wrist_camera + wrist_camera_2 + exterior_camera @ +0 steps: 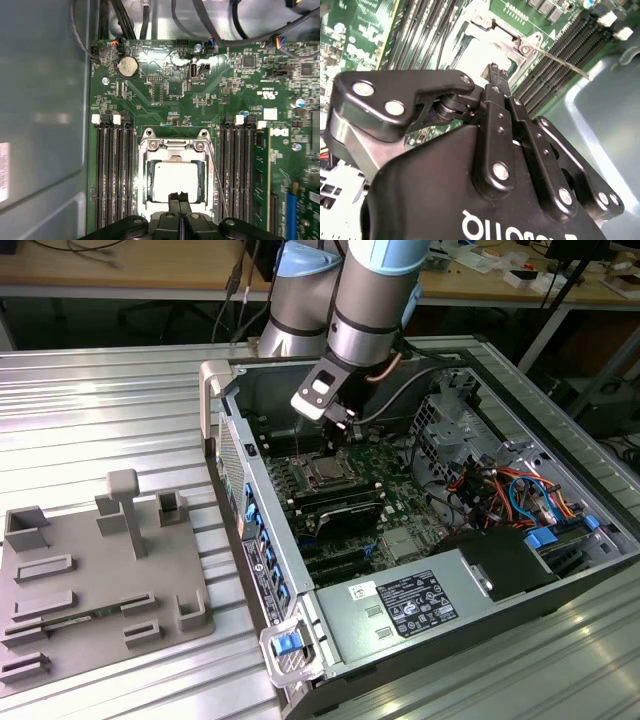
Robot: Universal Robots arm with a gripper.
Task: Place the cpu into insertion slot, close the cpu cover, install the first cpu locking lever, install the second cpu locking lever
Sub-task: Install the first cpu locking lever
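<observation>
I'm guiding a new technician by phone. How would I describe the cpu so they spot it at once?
Look inside the open computer case at the green motherboard. Between two banks of long black memory slots sits the cpu cover, a silver metal frame; the cpu is the flat silvery-grey square in its centre, plain and smooth unlike the ridged slots beside it.

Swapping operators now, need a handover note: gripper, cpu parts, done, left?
Gripper shut, nothing seen in it, tips just over the edge of the cpu.
The cpu sits in the insertion slot; the cpu cover looks down around it.
Done: placement, apparently cover.
Left: one locking lever juts free beside the slot, unlatched; the other cannot be told.
</observation>
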